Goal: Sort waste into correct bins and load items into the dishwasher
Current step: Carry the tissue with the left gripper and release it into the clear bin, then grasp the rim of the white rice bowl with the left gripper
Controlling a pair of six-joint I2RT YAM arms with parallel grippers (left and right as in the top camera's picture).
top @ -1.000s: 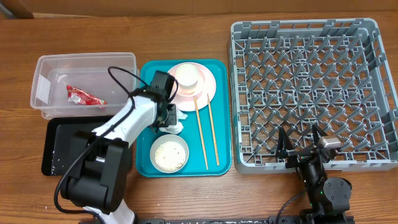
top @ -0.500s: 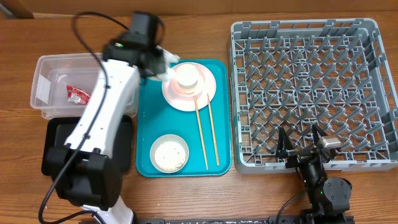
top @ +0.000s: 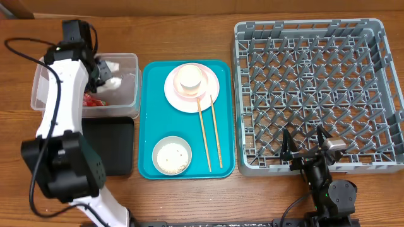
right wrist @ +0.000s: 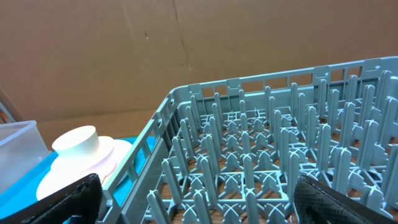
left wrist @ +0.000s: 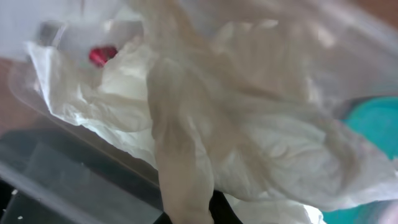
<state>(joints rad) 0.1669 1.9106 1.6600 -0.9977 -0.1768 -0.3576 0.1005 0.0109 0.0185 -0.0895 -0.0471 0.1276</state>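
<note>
Though mostly hidden (behind napkin (left wrist: 249,143)), red wrapper (left wrist: 102,55).

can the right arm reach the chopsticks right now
Probably yes: the right gripper is open and empty, the chopsticks lie uncovered on the teal tray; only the dish rack's corner intervenes.

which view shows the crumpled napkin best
The left wrist view: the napkin fills the frame, its folds plain. Overhead shows it only as a small white lump in the left pincer above the clear tub. The right wrist view does not show it.
</note>
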